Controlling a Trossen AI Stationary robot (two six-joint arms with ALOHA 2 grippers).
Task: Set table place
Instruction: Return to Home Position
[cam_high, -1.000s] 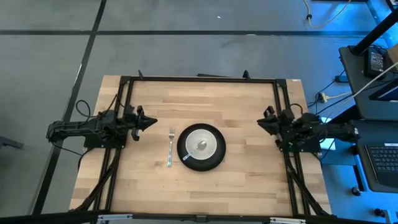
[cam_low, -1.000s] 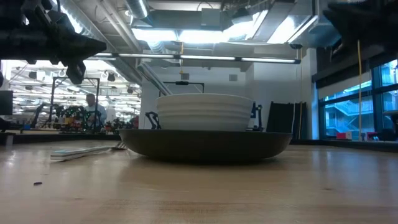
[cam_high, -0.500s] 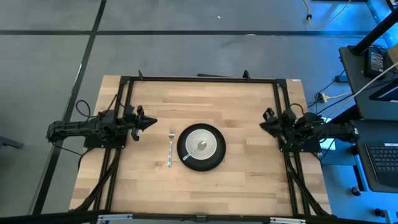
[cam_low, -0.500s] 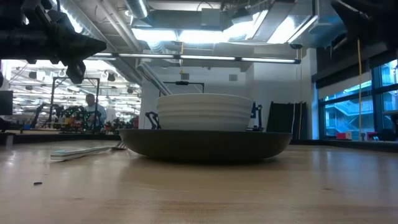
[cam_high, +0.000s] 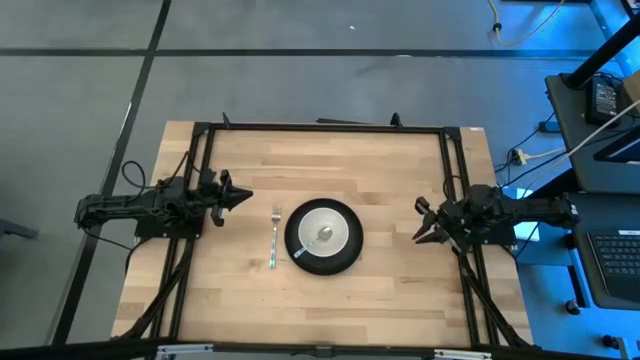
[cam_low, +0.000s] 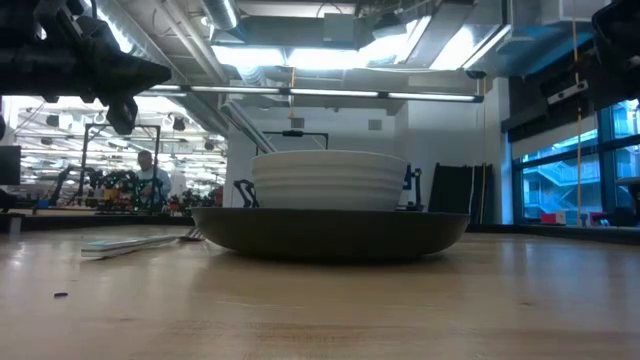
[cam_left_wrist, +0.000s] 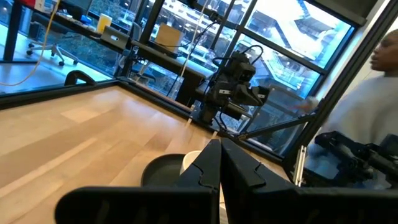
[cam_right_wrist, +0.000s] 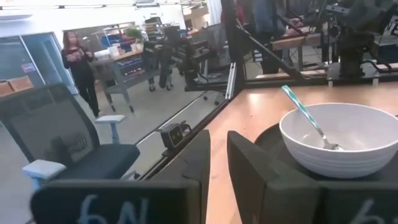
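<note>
My left gripper (cam_high: 243, 197) hangs above the left side of the counter (cam_high: 380, 290), pointing right toward the middle. In the left wrist view its two fingers (cam_left_wrist: 208, 165) meet at their tips with nothing between them, so it is closed and empty. My right gripper (cam_high: 418, 222) hangs above the right side of the counter, pointing left. Its fingers (cam_right_wrist: 249, 168) stand a little apart and hold nothing. Both grippers are well apart from the dishes.

The counter is pale wood planks with a thin black frame along its edges, and it carries the whole setting. A black plate (cam_high: 352, 252) sits about in its middle. A white bowl (cam_high: 335, 222) stands upright on the plate, inside its rim. From counter height the bowl (cam_low: 328, 180) shows ribbed sides and rises above the plate's dark edge (cam_low: 330, 232).

A spoon (cam_right_wrist: 305, 118) with a blue striped handle rests in the bowl, its head down on the bottom and its handle leaning on the rim. A fork (cam_high: 274, 238) lies flat on the wood just left of the plate, running near to far, close beside it but not touching.
</note>
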